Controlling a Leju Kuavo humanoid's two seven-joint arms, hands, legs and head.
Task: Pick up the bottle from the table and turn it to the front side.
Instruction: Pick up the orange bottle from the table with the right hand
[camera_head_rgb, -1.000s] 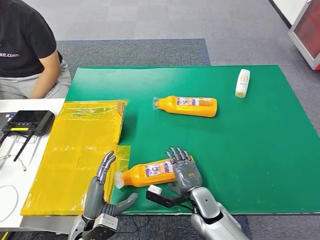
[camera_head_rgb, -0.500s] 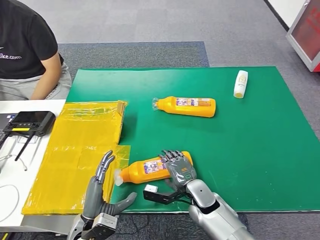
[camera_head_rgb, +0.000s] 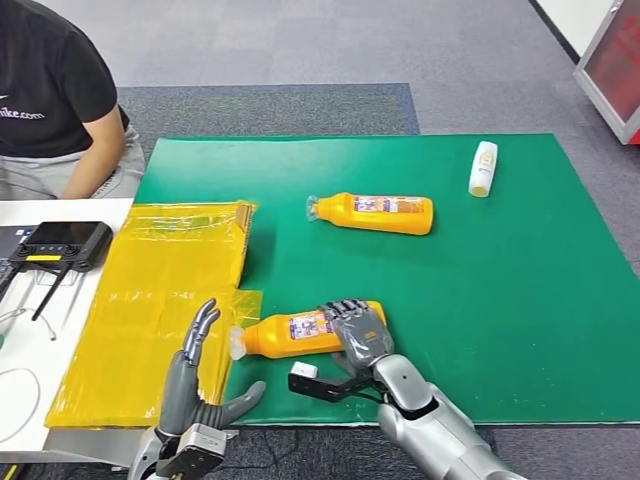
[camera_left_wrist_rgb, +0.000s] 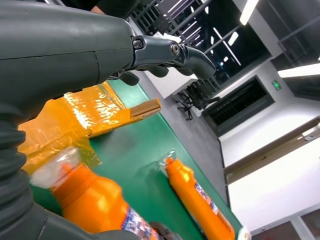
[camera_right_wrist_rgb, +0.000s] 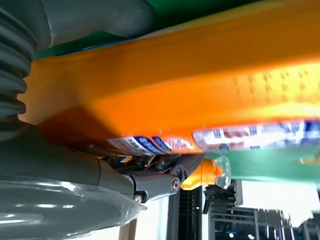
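A: Status of the right robot hand (camera_head_rgb: 361, 333)?

B: Fingers wrapped over the base end of the near orange bottle (camera_head_rgb: 302, 334), thumb underneath. The right wrist view confirms it: the orange body sits pressed between the fingers (camera_right_wrist_rgb: 158, 182) and the palm. I log it as clamped on the bottle.

A: Change over the last second?

B: One second ago the fingers were splayed above the bottle's base; half a second ago they were still open; now they are closed around it. The bottle has rotated slightly, neck swinging toward the yellow plastic sheet (camera_head_rgb: 151, 300). It lies on its side on the green mat (camera_head_rgb: 490, 300) covering the tabletop, cap end just beside the sheet's edge.

A: Left robot hand (camera_head_rgb: 192, 385)?

B: Fingers apart, holding nothing, hovering near the tabletop's front edge by the bottle's cap. It has drifted a little to the left.

A: Meaning for the task?

B: My judgement: the grasp is made and the lift is not yet begun. The label faces partly up, so turning comes next. The grip sits far toward the base, so the neck end may sag on lifting.

A: Other items?

B: A second orange bottle (camera_head_rgb: 373, 213) lies mid-mat, a small white bottle (camera_head_rgb: 483, 168) far right, both well apart.
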